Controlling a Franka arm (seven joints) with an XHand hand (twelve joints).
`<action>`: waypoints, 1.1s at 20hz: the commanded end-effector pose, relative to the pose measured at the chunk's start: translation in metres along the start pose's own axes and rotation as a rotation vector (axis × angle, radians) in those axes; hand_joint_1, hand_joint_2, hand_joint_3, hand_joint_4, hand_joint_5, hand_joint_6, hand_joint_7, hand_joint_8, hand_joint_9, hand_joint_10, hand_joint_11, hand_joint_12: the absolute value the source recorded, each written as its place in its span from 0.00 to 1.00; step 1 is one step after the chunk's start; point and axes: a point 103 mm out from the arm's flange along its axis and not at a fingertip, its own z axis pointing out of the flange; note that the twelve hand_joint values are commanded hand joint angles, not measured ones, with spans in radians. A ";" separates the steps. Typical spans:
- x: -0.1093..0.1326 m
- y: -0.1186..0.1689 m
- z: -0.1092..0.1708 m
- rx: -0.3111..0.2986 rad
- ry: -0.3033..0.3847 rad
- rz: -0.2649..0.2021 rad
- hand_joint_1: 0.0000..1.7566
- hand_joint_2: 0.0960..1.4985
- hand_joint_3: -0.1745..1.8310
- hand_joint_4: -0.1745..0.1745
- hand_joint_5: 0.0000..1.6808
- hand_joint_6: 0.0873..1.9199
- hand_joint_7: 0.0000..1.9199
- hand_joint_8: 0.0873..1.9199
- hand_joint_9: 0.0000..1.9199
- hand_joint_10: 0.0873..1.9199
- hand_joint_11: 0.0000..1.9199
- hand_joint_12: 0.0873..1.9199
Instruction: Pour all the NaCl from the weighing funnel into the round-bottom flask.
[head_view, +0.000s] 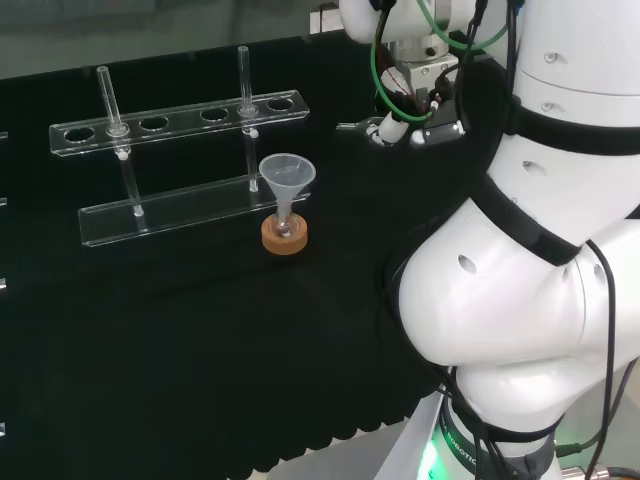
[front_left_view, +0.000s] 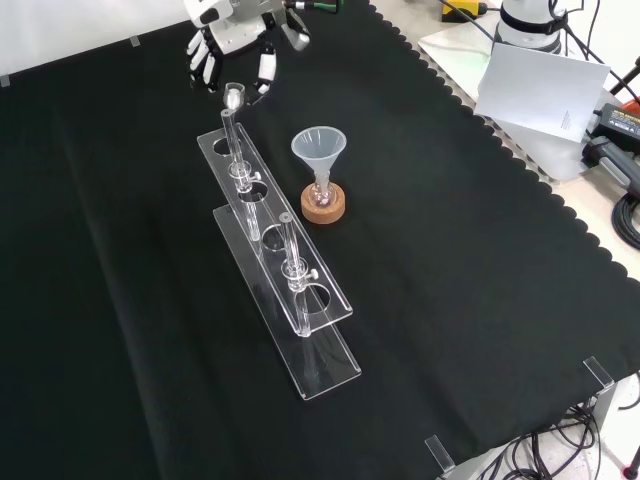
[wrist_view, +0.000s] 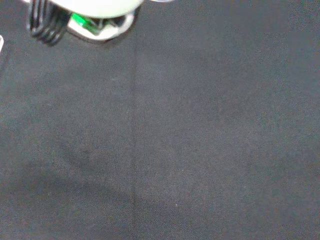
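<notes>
A small round-bottom flask (head_view: 285, 233) sits in a cork ring (front_left_view: 324, 208) beside the tube rack. A clear plastic funnel (head_view: 287, 176) (front_left_view: 319, 150) stands in the flask's neck. In the head view my hand (head_view: 398, 126) hangs above the cloth to the right of the flask, well apart from it. In the front view the hand (front_left_view: 235, 35) is at the top edge, beyond the rack's far end, with fingers (front_left_view: 204, 62) curled downward. A small clear greyish piece, the weighing funnel (front_left_view: 297, 34), shows pinched at the thumb side. I cannot see what it holds.
A clear acrylic rack (head_view: 180, 115) (front_left_view: 285, 270) with two glass tubes (head_view: 108, 100) (front_left_view: 292, 260) stands along the flask's side. In the head view the arm's white links (head_view: 540, 250) rise at the right. The wrist view looks at bare black cloth (wrist_view: 175, 150).
</notes>
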 end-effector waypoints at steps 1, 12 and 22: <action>0.010 -0.034 -0.020 0.013 -0.068 0.005 0.63 0.42 0.40 1.00 0.74 0.34 0.26 0.33 0.41 0.23 0.26 0.65; 0.035 -0.070 -0.032 0.041 -0.101 -0.006 0.63 0.42 0.40 1.00 0.74 0.34 0.26 0.33 0.40 0.23 0.26 0.65; 0.061 -0.098 -0.050 0.024 -0.109 -0.035 0.63 0.42 0.39 1.00 0.74 0.35 0.26 0.33 0.40 0.23 0.26 0.65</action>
